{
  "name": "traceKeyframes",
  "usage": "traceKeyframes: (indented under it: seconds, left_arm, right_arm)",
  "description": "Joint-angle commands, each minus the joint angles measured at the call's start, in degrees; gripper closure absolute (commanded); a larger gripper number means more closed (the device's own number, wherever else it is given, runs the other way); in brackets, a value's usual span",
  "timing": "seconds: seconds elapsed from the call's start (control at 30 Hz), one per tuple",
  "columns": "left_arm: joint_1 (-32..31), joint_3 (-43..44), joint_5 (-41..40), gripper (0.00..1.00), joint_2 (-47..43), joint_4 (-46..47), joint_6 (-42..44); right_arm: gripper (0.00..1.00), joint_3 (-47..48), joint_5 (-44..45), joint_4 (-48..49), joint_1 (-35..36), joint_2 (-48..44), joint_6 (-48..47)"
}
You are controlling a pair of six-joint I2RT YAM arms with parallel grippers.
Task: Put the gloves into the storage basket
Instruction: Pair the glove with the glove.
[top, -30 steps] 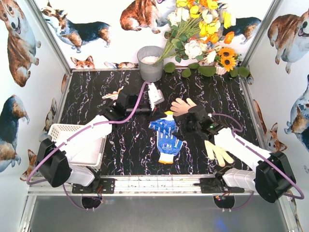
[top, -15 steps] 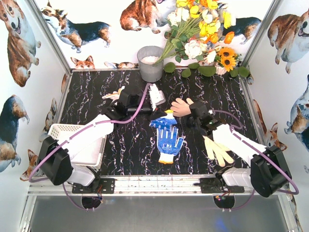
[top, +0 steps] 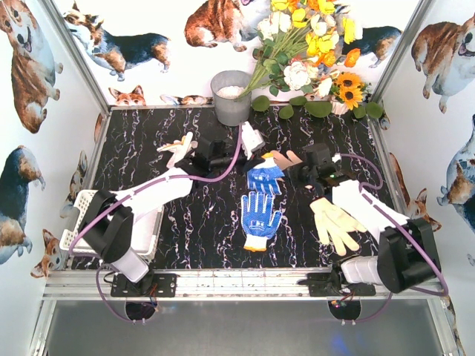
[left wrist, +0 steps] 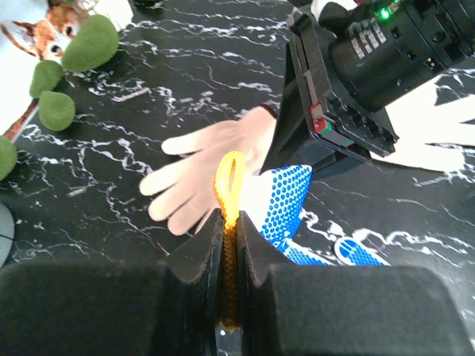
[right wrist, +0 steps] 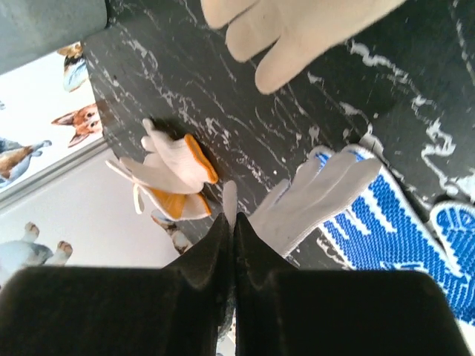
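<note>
Mid-table: left gripper [left wrist: 230, 226] clamped on the yellow cuff [left wrist: 231, 174] of a blue glove [left wrist: 286, 200], which droops below the pinch. Right gripper [right wrist: 230, 222] just beside it, jaws closed. A pale sliver shows at the tips, but whether any fabric is gripped cannot be told. Peach glove [top: 280, 158] lies flat just past both grippers. Second blue glove [top: 260, 219] flat on the table, nearer the bases. Cream glove [top: 334, 222] flat by the right arm. Orange-cuffed gloves [top: 177, 144] at far left. Basket [top: 83, 199] at the near left edge, partly under the left arm, its inside mostly hidden, well apart from the held glove.

Step in hand, by judgement: a carry, with the glove grasped and held in the air. Next move calls for a lowering onto the second blue glove, then release. If the right jaws do hold the same glove, they must let go first, or the fabric will stretch between the arms.
</note>
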Motion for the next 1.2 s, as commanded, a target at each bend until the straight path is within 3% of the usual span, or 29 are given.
traceKeyframes:
  seconds: [0.0,0.17,0.43,0.7,1.17]
  left_arm:
    - [0.02,4.11,-2.93,1.0,2.73,5.98,1.46]
    - [-0.09,5.81,-6.7,1.0,4.6,7.56,3.08]
    - [-0.16,0.91,-8.2,1.0,4.02,9.33,3.33]
    - [-1.95,-6.73,-7.08,1.0,1.28,8.21,-1.48]
    - [-4.09,-12.03,-11.1,1.0,-2.21,6.54,-1.14]
  right_arm:
    - [1.0,4.58,-1.24,3.69,-2.76,2.18,-5.2]
    - [1.0,6.93,-4.4,8.18,-3.93,5.15,-9.25]
    - [1.0,5.32,-7.66,11.45,-3.91,7.69,-14.35]
    - [1.0,2.13,-7.78,7.2,-2.09,6.85,-22.44]
    - [1.0,-1.94,-4.49,8.83,2.79,5.96,-23.42]
